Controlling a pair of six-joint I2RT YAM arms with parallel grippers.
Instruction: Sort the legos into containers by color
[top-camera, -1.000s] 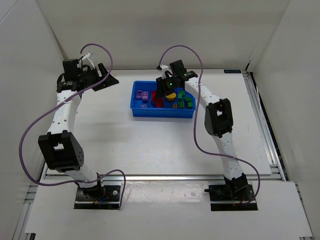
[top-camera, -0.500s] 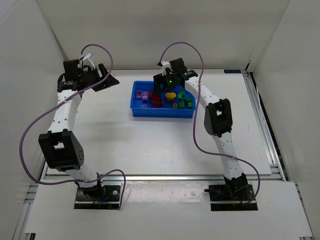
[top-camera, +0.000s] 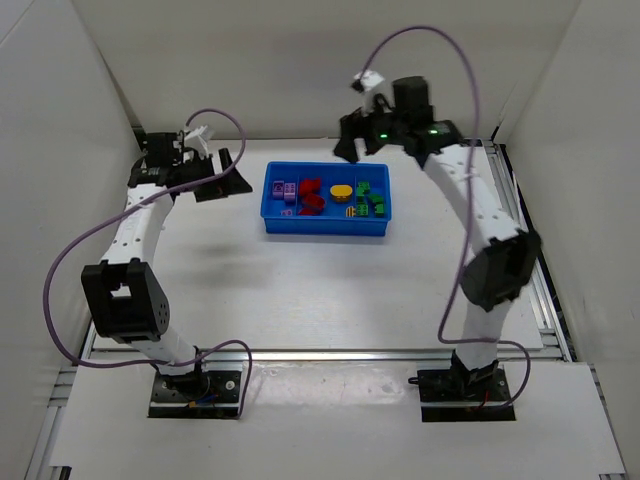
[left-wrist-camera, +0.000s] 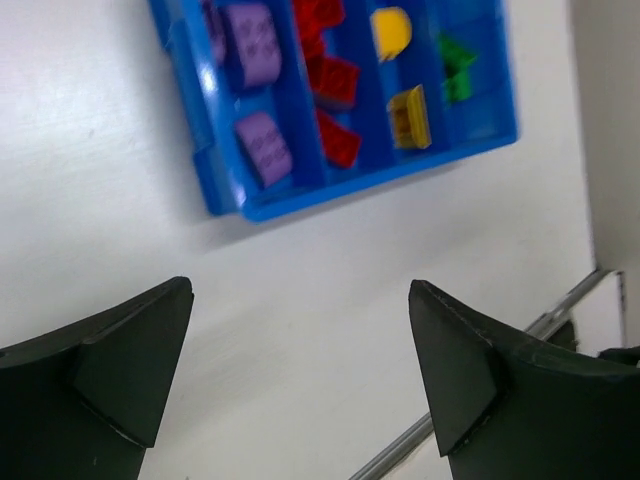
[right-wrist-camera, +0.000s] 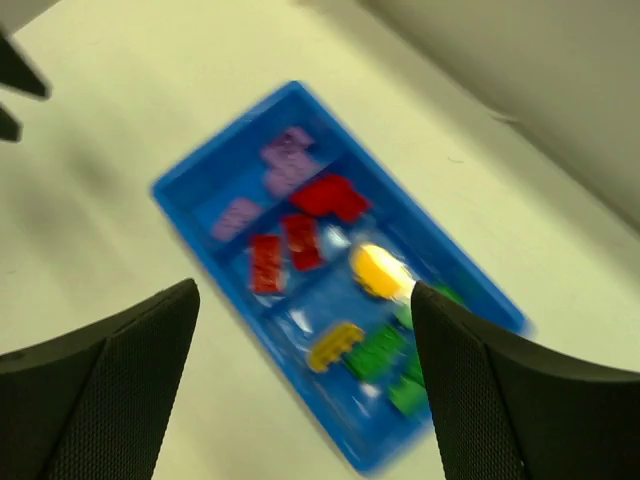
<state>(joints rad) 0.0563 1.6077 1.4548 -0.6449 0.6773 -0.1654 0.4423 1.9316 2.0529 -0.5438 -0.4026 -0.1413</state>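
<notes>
White table (top-camera: 300, 290), upper centre: bright-blue plastic tray (top-camera: 325, 228) holding small plastic legos (top-camera: 341, 190), colour-sorted. Likely light, rigid, slick; pinch flat sides. Left end effector (left-wrist-camera: 300, 300), right end effector (right-wrist-camera: 303, 300) spread wide, empty.

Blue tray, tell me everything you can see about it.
The blue tray is a shallow rectangular box of glossy bright-blue plastic, divided by thin walls into four side-by-side compartments. It lies flat on the white table, long side facing the arms. From left to right it holds purple pieces, red pieces, yellow pieces and green pieces. Only the table and those pieces touch it.
</notes>
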